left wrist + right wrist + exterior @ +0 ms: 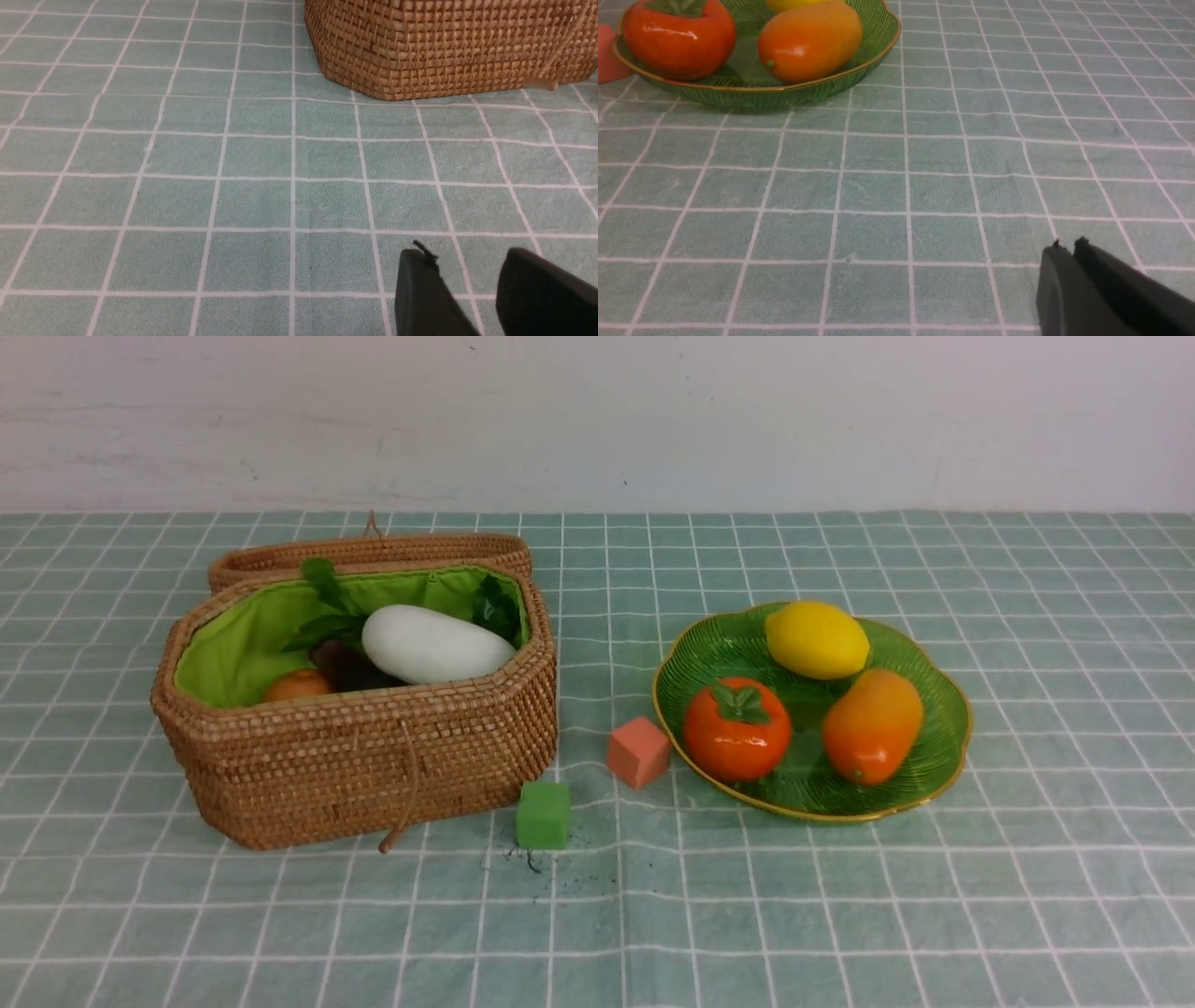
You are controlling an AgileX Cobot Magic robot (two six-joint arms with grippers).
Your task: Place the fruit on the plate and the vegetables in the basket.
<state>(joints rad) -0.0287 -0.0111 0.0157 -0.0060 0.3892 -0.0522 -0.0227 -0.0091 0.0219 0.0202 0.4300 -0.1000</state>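
The green plate (924, 770) at right holds the persimmon (737, 728), the mango (872, 725) and the lemon (817, 639). The open wicker basket (373, 761) at left holds the white radish (434, 644), a dark eggplant (350, 667), a small brownish-orange round vegetable (297, 686) and green leaves; the carrot is hidden. Neither gripper shows in the front view. My left gripper (467, 254) is open and empty over the cloth, short of the basket (448, 46). My right gripper (1066, 243) is shut and empty, short of the plate (752, 93) with persimmon (677, 39) and mango (810, 39).
A salmon cube (639, 751) lies just left of the plate and a green cube (543, 815) lies at the basket's front right corner. The basket's lid (373, 553) lies open behind it. A checked green cloth (597, 915) covers the table.
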